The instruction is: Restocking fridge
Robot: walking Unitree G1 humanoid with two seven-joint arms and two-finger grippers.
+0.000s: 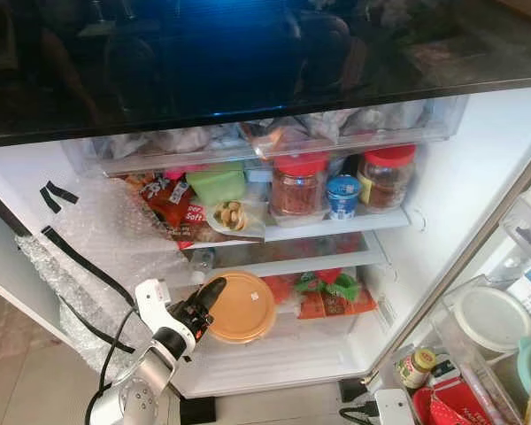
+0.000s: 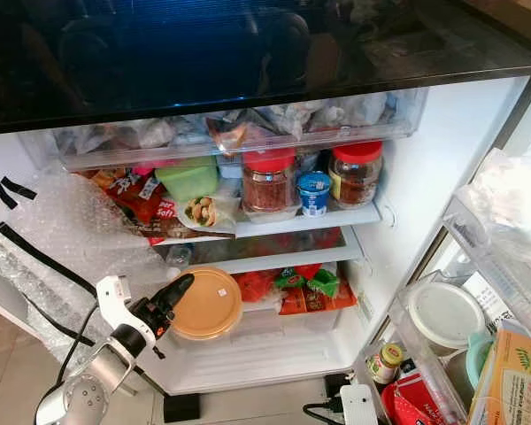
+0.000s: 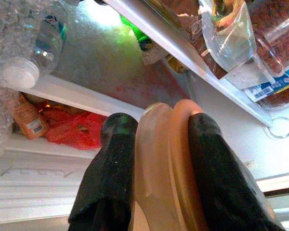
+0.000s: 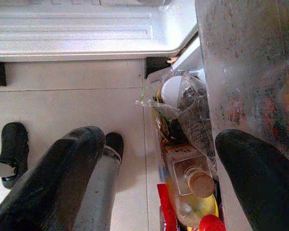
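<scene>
The left hand is clamped on the rim of a round, flat, orange plastic container with a lid, one black finger on each face of the edge. The container is held on edge, tilted, in front of the lower compartment of the open white fridge, just before the red and green packets lying there.

Handling judgement: the container looks rigid, smooth and light (contents cannot be seen). A rim pinch on slick plastic may let it pivot or slip; a deeper hold across the lid would be steadier.

The shelf above carries two clear jars with red lids, a small blue-topped cup and a green box. Crinkled bubble wrap, taped in black, covers the inner left wall.

The right hand hangs idle, fingers spread, above the tiled floor beside bottles in the door rack.
</scene>
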